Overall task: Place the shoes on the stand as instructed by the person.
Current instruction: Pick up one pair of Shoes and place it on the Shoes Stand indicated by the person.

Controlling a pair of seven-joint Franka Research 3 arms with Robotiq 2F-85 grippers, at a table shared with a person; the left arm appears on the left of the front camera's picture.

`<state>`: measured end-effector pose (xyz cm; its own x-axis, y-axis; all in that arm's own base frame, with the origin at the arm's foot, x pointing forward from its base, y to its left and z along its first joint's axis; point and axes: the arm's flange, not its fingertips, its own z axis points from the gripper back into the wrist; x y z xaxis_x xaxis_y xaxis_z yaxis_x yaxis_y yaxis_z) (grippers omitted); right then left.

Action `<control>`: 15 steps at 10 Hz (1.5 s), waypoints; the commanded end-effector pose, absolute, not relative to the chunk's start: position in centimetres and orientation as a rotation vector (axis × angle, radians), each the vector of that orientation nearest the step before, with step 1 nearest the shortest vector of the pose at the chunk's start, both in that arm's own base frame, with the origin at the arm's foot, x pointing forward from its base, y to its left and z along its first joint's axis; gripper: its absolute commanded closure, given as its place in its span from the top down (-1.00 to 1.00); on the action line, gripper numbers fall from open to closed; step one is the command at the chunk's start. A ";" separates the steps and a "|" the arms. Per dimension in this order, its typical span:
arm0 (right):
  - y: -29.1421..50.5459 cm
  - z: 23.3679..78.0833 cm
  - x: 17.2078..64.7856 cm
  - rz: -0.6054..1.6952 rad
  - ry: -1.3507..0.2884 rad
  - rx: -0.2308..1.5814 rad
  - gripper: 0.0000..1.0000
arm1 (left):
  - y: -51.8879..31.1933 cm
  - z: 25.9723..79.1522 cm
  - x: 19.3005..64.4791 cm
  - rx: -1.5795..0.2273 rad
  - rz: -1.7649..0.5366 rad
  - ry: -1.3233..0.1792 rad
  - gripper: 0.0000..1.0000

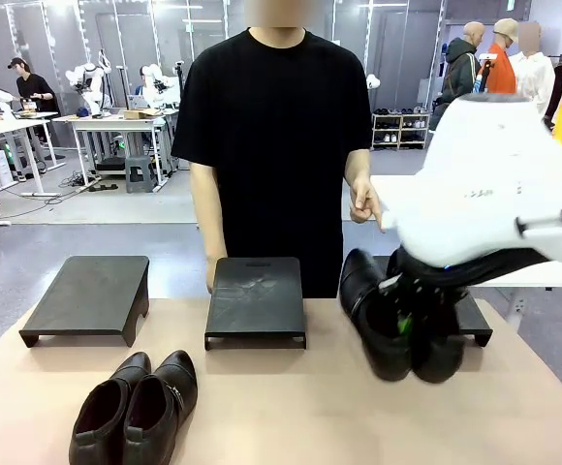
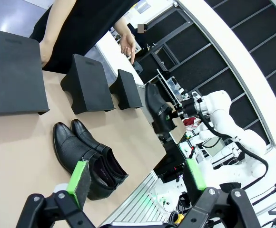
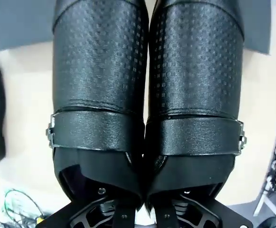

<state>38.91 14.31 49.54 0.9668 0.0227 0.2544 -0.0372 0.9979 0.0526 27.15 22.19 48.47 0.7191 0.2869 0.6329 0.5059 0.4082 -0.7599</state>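
Right gripper [image 3: 144, 211] clamps a pair of shoes [image 3: 145, 95] lengthwise, toes pointing toward the person.

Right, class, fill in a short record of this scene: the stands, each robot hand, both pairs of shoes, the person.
Stands: left stand, middle stand, right stand, all bare
Right hand: shut on one pair of shoes, held in front of the right stand
Left hand: open, holding nothing
Other pair: on the table, nearer the left stand
Person: standing behind the middle stand
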 end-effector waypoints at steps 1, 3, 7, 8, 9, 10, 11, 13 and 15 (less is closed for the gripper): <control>11.9 51.9 41.0 0.050 -0.373 0.065 -1.00 | 22.4 48.5 27.3 -1.182 -0.179 -0.815 1.00; 8.6 53.7 44.3 0.008 -0.426 0.022 -1.00 | 22.4 48.5 27.3 -1.182 -0.179 -0.815 1.00; 4.0 52.5 51.4 0.026 -0.425 -0.010 -1.00 | 22.4 48.5 27.3 -1.182 -0.179 -0.815 1.00; 3.6 51.6 52.7 0.022 -0.416 0.010 -1.00 | 22.4 48.5 27.3 -1.182 -0.179 -0.815 1.00; 3.3 50.8 53.8 0.012 -0.414 0.032 -1.00 | 22.4 48.5 27.3 -1.182 -0.179 -0.815 1.00; 3.0 50.2 54.8 0.006 -0.408 0.045 -1.00 | 22.4 48.5 27.3 -1.182 -0.179 -0.815 1.00; 2.6 49.6 55.9 -0.003 -0.397 0.050 -1.00 | 22.4 48.5 27.3 -1.182 -0.179 -0.815 1.00; 2.1 48.6 58.0 -0.016 -0.396 0.057 -1.00 | 22.4 48.5 27.3 -1.182 -0.179 -0.815 1.00; 2.1 47.1 59.4 -0.012 -0.386 0.074 -1.00 | 22.4 48.5 27.3 -1.182 -0.179 -0.815 1.00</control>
